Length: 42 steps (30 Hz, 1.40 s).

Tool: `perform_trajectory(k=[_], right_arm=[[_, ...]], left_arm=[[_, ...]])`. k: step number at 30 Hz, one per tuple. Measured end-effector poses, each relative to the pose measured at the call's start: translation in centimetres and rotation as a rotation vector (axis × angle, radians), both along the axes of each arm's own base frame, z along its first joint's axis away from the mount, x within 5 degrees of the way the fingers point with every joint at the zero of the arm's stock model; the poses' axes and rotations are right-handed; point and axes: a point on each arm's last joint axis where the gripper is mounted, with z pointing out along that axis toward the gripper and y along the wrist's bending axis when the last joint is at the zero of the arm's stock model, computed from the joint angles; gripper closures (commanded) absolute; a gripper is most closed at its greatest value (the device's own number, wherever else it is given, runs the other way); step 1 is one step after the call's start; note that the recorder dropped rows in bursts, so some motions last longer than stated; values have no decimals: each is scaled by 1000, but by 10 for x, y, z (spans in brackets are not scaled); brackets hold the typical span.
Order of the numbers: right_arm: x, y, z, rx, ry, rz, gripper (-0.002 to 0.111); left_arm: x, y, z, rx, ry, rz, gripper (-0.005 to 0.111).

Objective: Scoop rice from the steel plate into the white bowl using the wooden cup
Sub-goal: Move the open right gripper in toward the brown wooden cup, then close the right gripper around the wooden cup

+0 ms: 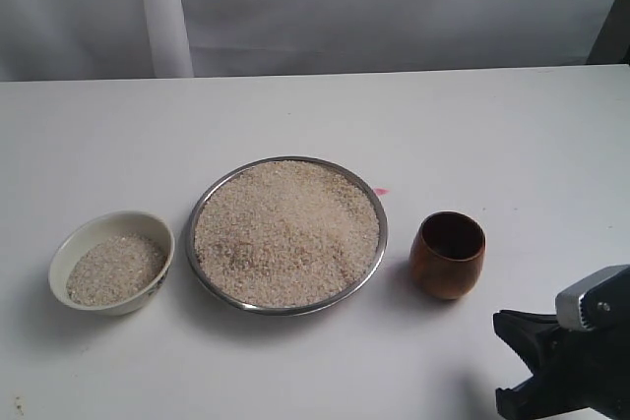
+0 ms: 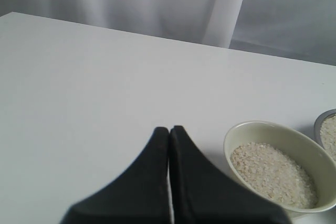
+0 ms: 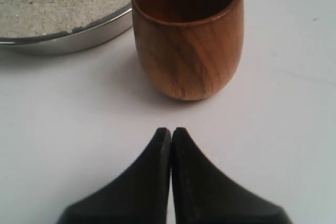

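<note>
The steel plate (image 1: 202, 265) sits mid-table, heaped with rice (image 1: 285, 233). Left of it stands the white bowl (image 1: 67, 251), partly filled with rice (image 1: 113, 270). The wooden cup (image 1: 448, 255) stands upright and empty just right of the plate. My right gripper (image 1: 522, 361) is at the lower right corner, nearer than the cup; in the right wrist view it (image 3: 171, 129) is shut on nothing, a short gap from the cup (image 3: 188, 35), with the plate's rim (image 3: 68, 43) beside it. My left gripper (image 2: 169, 128) is shut and empty, beside the bowl (image 2: 247, 129).
The table is white with a pale curtain behind its far edge. A small pink mark (image 1: 381, 191) lies on the table just by the plate's back right rim. The left arm does not show in the exterior view.
</note>
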Motion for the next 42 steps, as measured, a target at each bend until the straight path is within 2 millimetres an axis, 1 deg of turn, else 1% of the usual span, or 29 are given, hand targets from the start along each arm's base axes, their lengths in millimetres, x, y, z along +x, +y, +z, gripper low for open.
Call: perform_trajectory(k=[1, 3, 4, 6, 8, 11, 12, 14, 19, 32, 35, 42], right_arm=[[0, 0, 0, 3, -4, 0, 104], [0, 0, 1, 5, -8, 0, 94], [0, 0, 0, 5, -6, 0, 87], [0, 0, 1, 6, -8, 0, 68], [0, 0, 1, -7, -17, 10, 45], [0, 0, 1, -34, -36, 31, 16], [1, 1, 1, -33, -40, 35, 10], [1, 1, 2, -6, -41, 27, 4], [2, 2, 5, 58, -40, -8, 3], [4, 2, 6, 80, -43, -28, 3], [7, 3, 7, 81, -53, -28, 3], [23, 10, 14, 105, -73, 10, 3]], left_arm=[[0, 0, 0, 0, 0, 0, 107], [0, 0, 0, 0, 0, 0, 107], [0, 0, 0, 0, 0, 0, 107], [0, 0, 0, 0, 0, 0, 107], [0, 0, 0, 0, 0, 0, 107], [0, 0, 0, 0, 0, 0, 107], [0, 0, 0, 0, 0, 0, 107], [0, 0, 0, 0, 0, 0, 107], [0, 0, 0, 0, 0, 0, 107], [0, 0, 0, 0, 0, 0, 107], [0, 0, 0, 0, 0, 0, 107], [0, 0, 0, 0, 0, 0, 107]])
